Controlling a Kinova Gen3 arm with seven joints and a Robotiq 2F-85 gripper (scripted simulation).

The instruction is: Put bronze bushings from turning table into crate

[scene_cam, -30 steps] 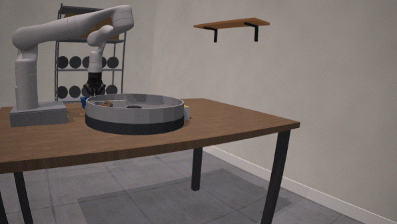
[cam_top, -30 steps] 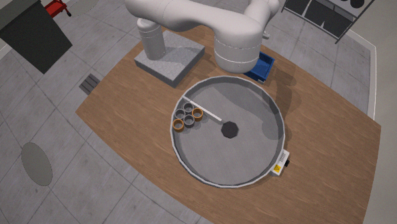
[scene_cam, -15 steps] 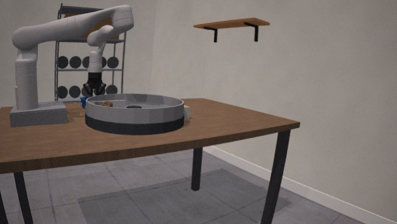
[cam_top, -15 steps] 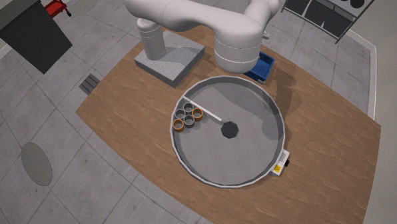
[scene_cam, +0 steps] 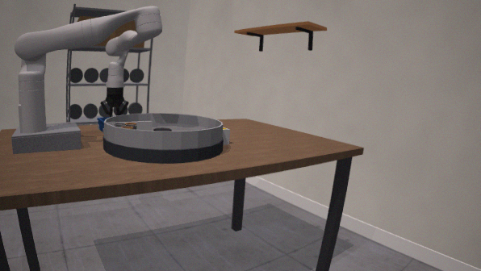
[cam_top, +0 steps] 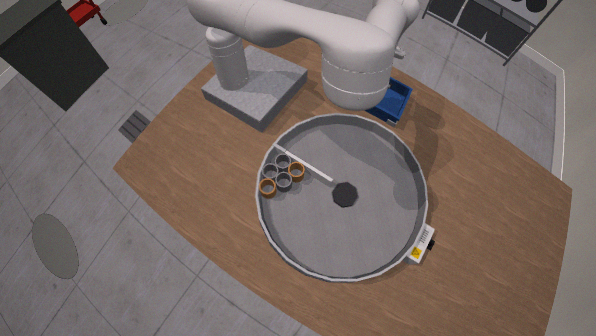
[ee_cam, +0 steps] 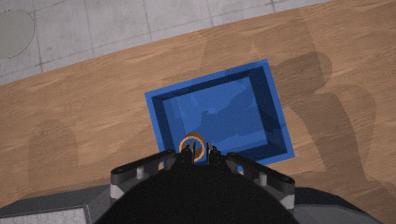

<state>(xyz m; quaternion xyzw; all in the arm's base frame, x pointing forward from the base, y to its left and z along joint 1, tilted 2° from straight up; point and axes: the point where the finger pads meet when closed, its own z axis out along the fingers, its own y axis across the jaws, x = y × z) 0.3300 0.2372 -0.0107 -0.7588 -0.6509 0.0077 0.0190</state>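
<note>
"Fingers, what are you doing above the crate [cam_top: 406, 98] [scene_cam: 101, 124] [ee_cam: 281, 112]?"

"I'm holding my end effector [scene_cam: 116, 114] [ee_cam: 200, 148] pointing down, its fingertips standing slightly apart and clamping nothing. I'm seeing the loose bronze bushing [ee_cam: 181, 148] inside the crate's outline, its ring looping around one fingertip. I'm guessing that I'm gripping by the wall, one finger inside and one outside, to be keeping clear of neighbours."

"Is it resting on the crate's bottom?"

"I'm not managing to tell. It's sitting toward the near corner, so I'm judging that room is remaining for others."

"And the turning table [cam_top: 345, 279] [scene_cam: 163, 139]?"

"Two bronze bushings [cam_top: 296, 178] [scene_cam: 130, 125] are waiting there, crowding three steel bushings [cam_top: 284, 187] [scene_cam: 119, 124] beside the white bar [cam_top: 310, 167] [scene_cam: 144, 125], which is probably gathering them. The steel ones are staying by design. I'm planning on opening slightly more, then rising straight, since drifting sideways would be risking dragging the ring."
</note>
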